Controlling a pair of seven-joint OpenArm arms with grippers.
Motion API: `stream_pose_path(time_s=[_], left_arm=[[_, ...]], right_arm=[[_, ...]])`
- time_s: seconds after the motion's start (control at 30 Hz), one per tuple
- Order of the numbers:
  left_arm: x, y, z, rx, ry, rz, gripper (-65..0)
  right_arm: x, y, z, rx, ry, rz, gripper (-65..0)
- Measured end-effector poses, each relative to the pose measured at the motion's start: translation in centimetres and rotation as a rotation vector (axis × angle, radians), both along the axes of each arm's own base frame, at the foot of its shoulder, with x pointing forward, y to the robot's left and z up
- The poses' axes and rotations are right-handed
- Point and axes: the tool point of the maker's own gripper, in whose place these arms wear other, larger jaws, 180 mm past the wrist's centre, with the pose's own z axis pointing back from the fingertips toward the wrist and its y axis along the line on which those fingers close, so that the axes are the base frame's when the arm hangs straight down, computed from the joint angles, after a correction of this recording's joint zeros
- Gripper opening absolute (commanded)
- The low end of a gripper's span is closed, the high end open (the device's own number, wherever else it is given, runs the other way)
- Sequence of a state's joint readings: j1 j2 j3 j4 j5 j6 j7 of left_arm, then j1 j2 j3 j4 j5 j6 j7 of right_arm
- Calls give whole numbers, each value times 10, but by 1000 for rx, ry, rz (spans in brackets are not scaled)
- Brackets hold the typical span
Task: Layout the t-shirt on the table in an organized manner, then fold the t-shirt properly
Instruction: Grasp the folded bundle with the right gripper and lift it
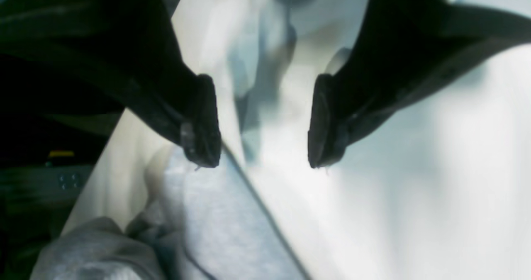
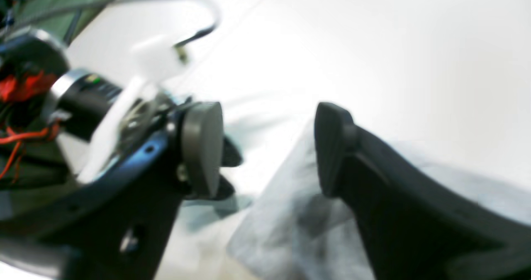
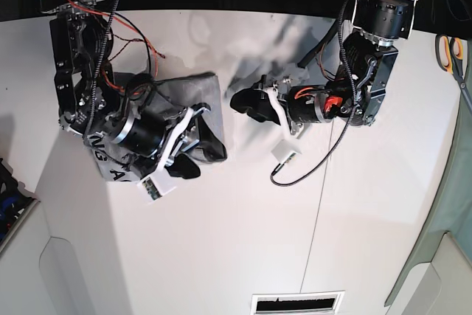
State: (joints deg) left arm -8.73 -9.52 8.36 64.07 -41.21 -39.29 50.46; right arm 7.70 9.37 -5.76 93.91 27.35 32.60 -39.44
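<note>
White table carries the grey t-shirt bunched at its far left in the base view, the right gripper over the shirt's edge with jaws apart and empty, the left gripper just beside the cloth, likewise parted, gripping nothing.

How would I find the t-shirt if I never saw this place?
Look at the big white table, then at the robot arm on the picture's left side. The t-shirt lies bunched under that arm's gripper. It is the only soft grey cloth there, with black letters.
</note>
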Motion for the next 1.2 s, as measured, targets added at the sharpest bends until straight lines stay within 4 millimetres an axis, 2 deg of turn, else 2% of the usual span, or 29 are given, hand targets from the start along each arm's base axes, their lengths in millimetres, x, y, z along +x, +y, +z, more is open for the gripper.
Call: stream_pose_path(time_s=[0.03,0.07,0.2,0.27,0.33,0.57,0.7,0.77,0.87,0.97,1.07,1.2], left_arm=[[-1,2,0,-5,10,5,-281],[-1,2,0,-9,14,10,-281],[-6,3,1,-34,40,15,-282],[-8,6,0,-42,48,21,-282],[-12,5,-1,-51,57,27,-282],[-21,2,-3,-80,76,37,-282],[-21,2,-3,-83,78,38,-282],[-21,2,-3,-83,78,38,-282],[-21,2,-3,-83,78,38,-282],[-21,2,-3,-83,78,38,-282],[-21,2,-3,-83,78,38,-282],[-21,2,-3,-83,78,38,-282]], right_arm=[[6,-7,5,5,-13,-24,-315],[11,-17,10,10,-26,-55,-356],[28,-66,21,21,-54,-208,-650],[32,-86,21,6,-56,-260,-650],[28,-97,14,-16,-19,-276,-650],[0,-97,-24,-82,83,-230,-650],[1,-86,-37,-53,70,-221,-650],[2,-76,-53,-70,103,-195,-650],[8,-50,-75,-103,150,-127,-650],[20,-13,-71,-61,134,-67,-650],[27,22,-55,-7,103,-24,-650],[32,49,-39,48,84,-4,-650]])
